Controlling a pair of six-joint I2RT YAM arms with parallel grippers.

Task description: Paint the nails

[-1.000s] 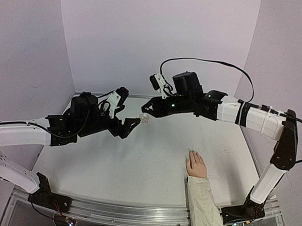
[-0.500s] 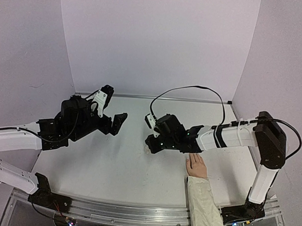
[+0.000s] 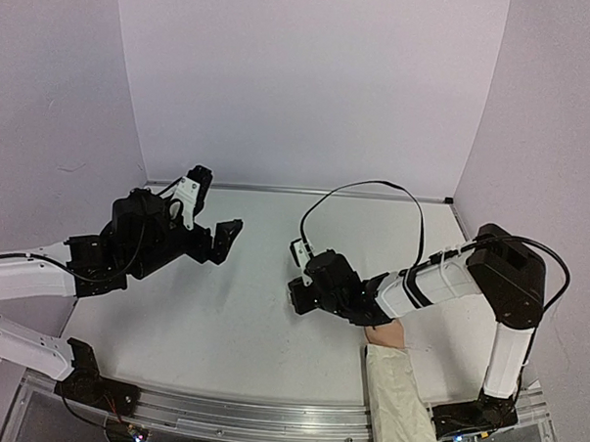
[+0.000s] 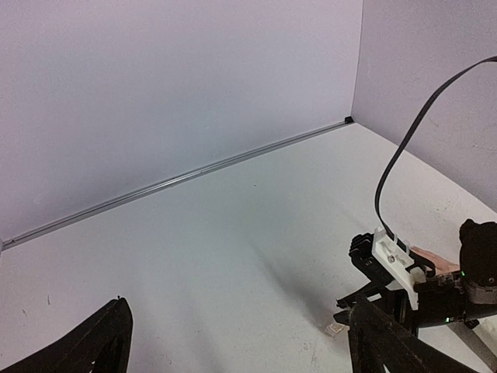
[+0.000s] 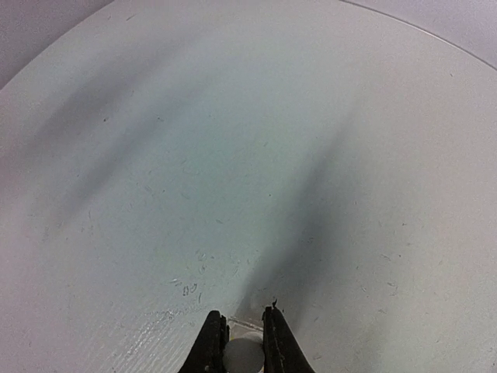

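Our right tool (image 5: 241,326) has swung down low over tabletop (image 3: 222,316), clamped on white cap (image 5: 243,356); left tool (image 3: 221,235) backed off, wide open. Nails hidden just behind right tool on pale hand (image 3: 386,334). We reckon they're tiny, stiff, slick, so brush lightly & hold at wrist only.

My right hand (image 5: 244,336) sits at the bottom edge of the view, its two black fingers (image 5: 211,342) pinched on a small white round piece (image 5: 243,356). Ahead of the hand stretches the scuffed white desk (image 5: 233,155), crossed by soft grey shadows.
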